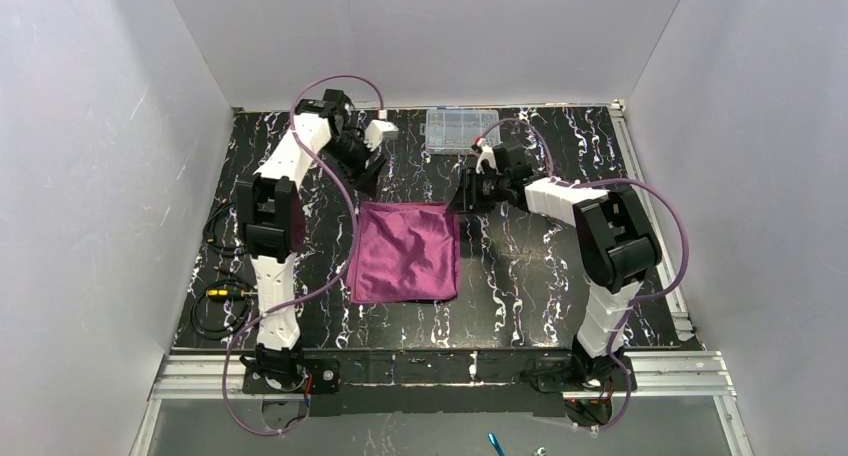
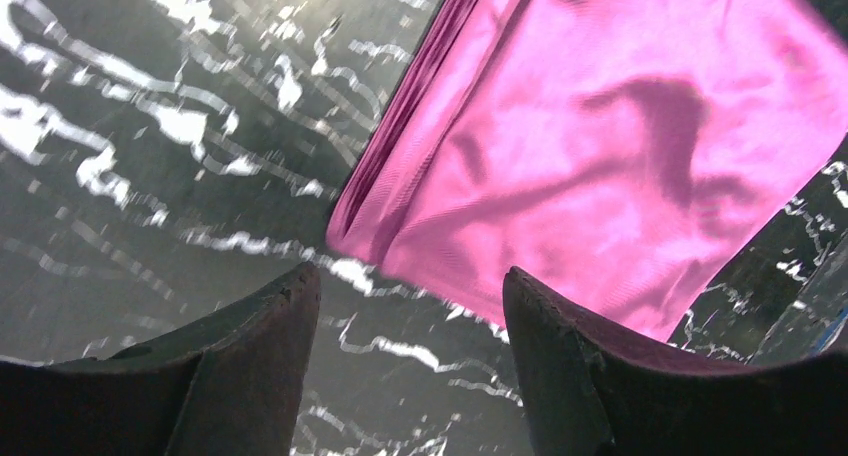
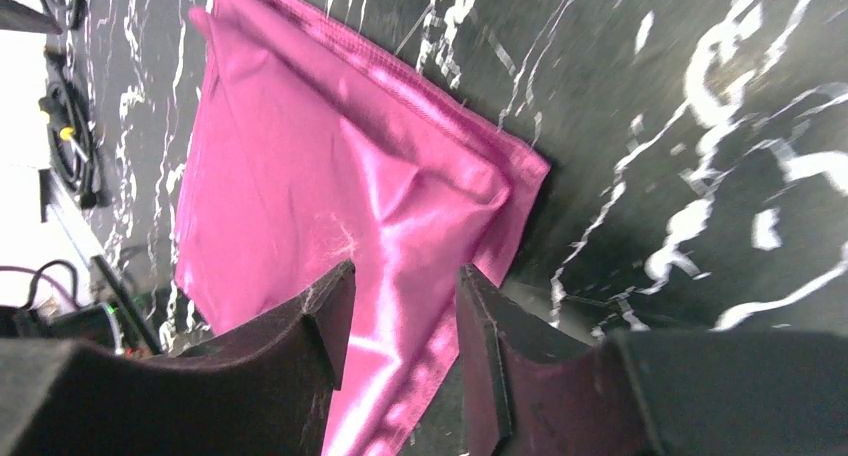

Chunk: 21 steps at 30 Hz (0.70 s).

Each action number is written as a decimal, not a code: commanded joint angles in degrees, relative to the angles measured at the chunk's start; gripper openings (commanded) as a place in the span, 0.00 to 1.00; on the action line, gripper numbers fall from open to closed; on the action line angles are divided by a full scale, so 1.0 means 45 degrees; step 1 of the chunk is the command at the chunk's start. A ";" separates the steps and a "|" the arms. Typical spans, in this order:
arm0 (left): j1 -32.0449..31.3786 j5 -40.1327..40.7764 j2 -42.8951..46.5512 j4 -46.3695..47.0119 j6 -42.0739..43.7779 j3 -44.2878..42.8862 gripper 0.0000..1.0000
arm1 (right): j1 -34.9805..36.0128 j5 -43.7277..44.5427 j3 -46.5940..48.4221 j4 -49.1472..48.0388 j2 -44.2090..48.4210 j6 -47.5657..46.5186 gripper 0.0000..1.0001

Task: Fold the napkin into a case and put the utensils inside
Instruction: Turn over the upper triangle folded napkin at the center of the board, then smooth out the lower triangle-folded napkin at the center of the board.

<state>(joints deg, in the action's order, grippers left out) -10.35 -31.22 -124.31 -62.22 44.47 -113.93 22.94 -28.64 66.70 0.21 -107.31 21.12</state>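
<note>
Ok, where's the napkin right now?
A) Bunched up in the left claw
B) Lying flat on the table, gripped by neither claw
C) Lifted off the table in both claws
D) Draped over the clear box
B: the napkin lies flat on the table, and the left claw and right claw both stand open with nothing pinched between them.

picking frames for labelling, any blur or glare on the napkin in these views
Top external: sharp and evenly lit, the napkin a dull plum with no glare. Left wrist: the table streaked by motion blur, the napkin blown out to bright pink with one dark shadow patch. Right wrist: shiny highlights along the napkin's creases, white veins at right smeared.
</note>
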 commanded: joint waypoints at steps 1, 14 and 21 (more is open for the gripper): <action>-0.0841 -0.1019 -0.0560 0.0460 -0.1049 -0.0737 0.64 | 0.0253 -0.0471 -0.0500 -0.1747 -0.0118 0.1124 0.47; -0.2505 -0.0490 -0.2727 0.3845 -0.4022 -0.2494 0.56 | 0.0299 0.0035 -0.0221 -0.1418 -0.0839 0.0978 0.49; -0.2913 -0.0861 -0.3131 0.3907 -0.3788 -0.2002 0.54 | 0.0306 0.0402 -0.0044 -0.0964 -0.0830 0.0641 0.51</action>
<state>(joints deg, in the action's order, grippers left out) -22.59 -33.15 -138.72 -44.80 27.35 -123.52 24.40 -28.10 64.38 -5.04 -111.11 25.71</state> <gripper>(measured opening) 0.550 0.502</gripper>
